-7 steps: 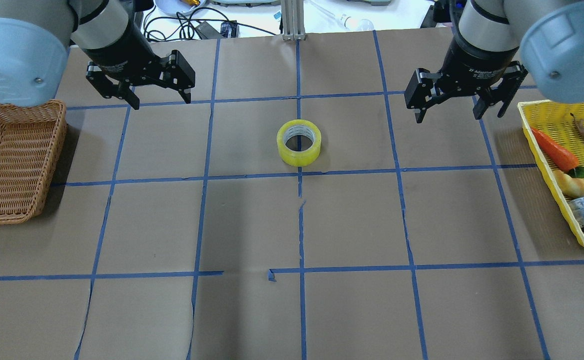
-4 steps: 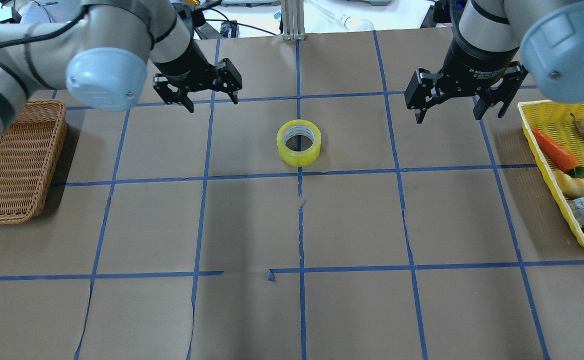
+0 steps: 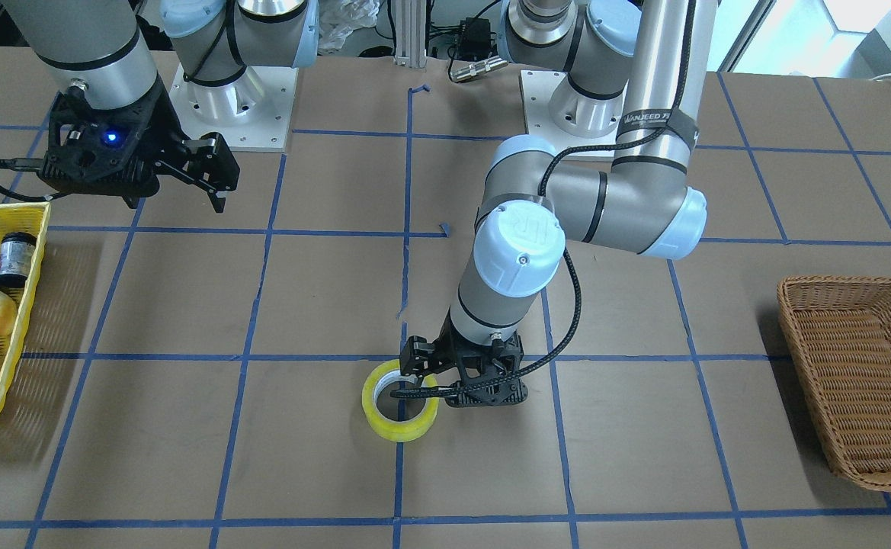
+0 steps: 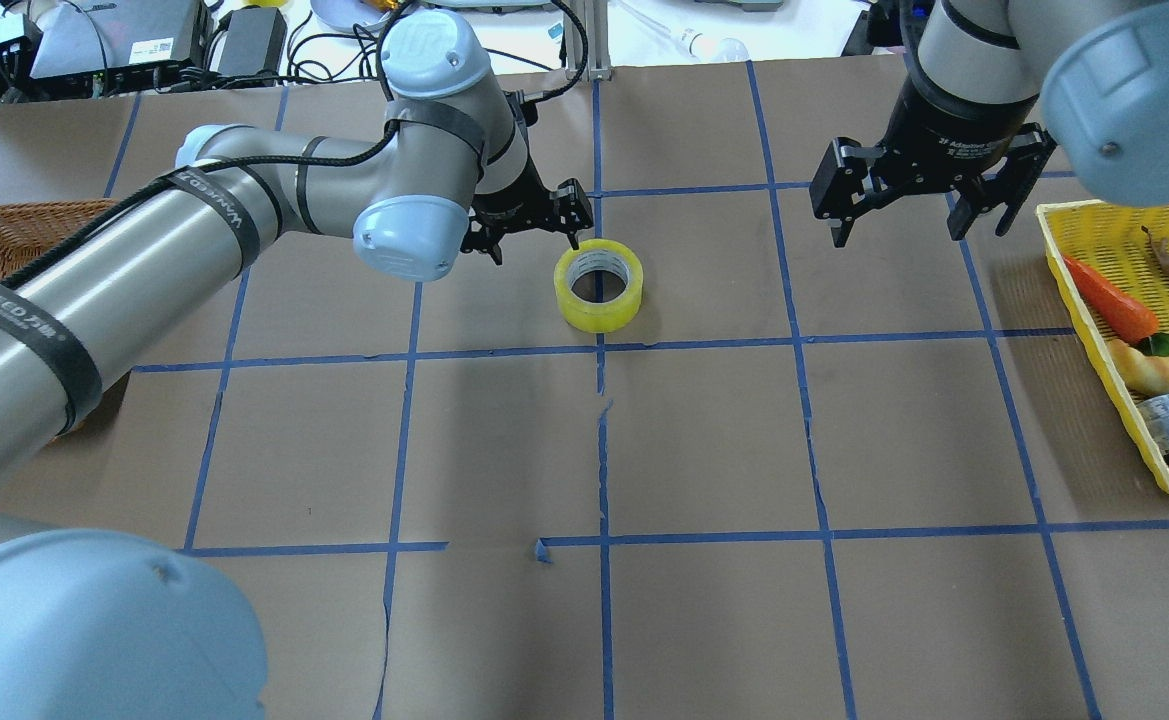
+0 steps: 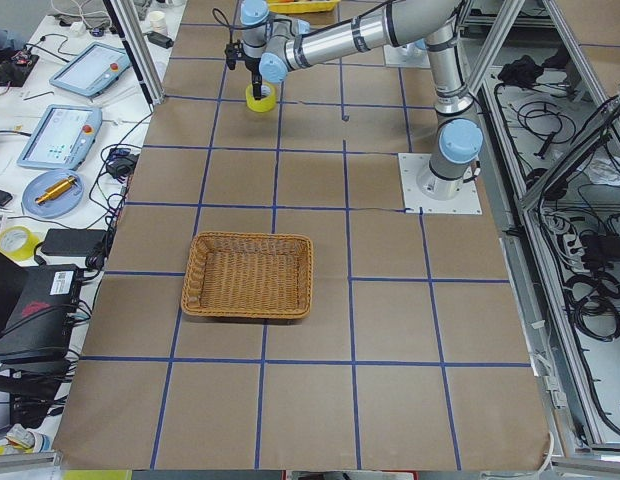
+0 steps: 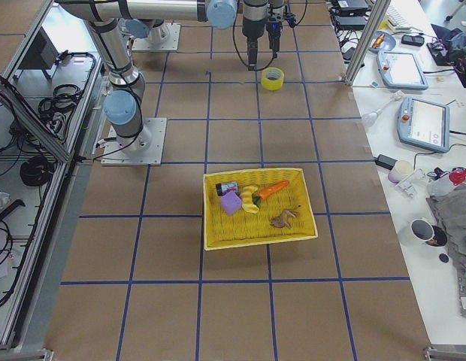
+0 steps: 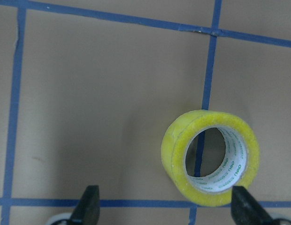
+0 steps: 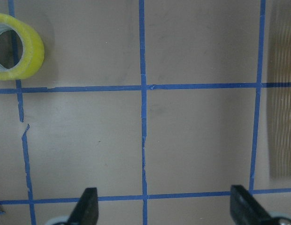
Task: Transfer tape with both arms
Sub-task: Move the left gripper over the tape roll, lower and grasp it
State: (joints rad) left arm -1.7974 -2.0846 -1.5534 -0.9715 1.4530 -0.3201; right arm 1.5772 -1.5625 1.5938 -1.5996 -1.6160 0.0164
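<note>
The yellow tape roll [image 4: 599, 285] lies flat on a blue grid line in the middle of the brown table, also seen in the front view [image 3: 399, 402]. My left gripper [image 4: 534, 238] is open and hangs just beside the roll's left edge, one fingertip over its rim. In the left wrist view the tape [image 7: 210, 159] lies ahead of the spread fingers [image 7: 89, 204], toward the right one. My right gripper [image 4: 896, 230] is open and empty, well to the right of the roll. The right wrist view shows the tape [image 8: 16, 47] far off at the top left.
A wicker basket [image 4: 4, 240] stands at the left edge, partly behind the left arm, also in the front view [image 3: 857, 374]. A yellow basket [image 4: 1097, 330] with toy food and a small bottle stands at the right edge.
My left arm has swung from the far left toward the centre, bringing its open gripper next to the tape. The right arm and the tape have not moved.
</note>
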